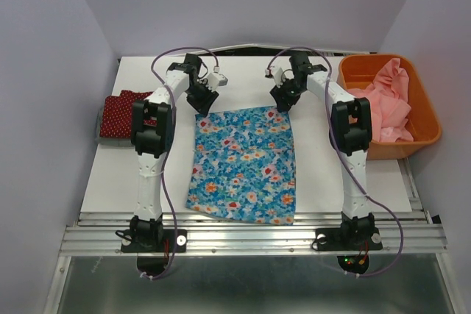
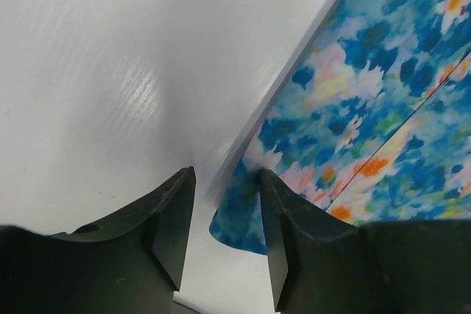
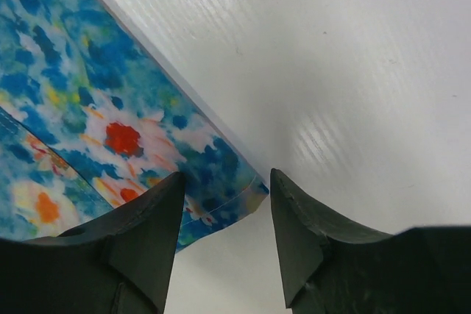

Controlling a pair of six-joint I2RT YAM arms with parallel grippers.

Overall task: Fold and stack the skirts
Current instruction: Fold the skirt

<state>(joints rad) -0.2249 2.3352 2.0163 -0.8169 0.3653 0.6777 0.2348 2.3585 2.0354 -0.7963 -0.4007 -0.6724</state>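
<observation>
blue floral skirt (image 1: 243, 163) flat, mid counter (image 1: 316, 170) | left hand (image 2: 226, 182) and right hand (image 3: 227, 178) each part-open astride a far corner, gripping nothing | my read: pinch both corners together, lift level, lay far hem squarely on near hem

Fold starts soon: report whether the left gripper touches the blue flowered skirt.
Cannot tell. Left wrist view: a corner of the blue flowered skirt lies inside the open left gripper, but a finger hides any contact.

one skirt (image 1: 243, 163) lies flat in the middle of the table (image 1: 110, 182); a second skirt (image 1: 121, 114) rests on a third skirt (image 1: 109, 141) at the left edge; a bin (image 1: 428, 119) holding cloth (image 1: 386, 101) stands far right.
</observation>
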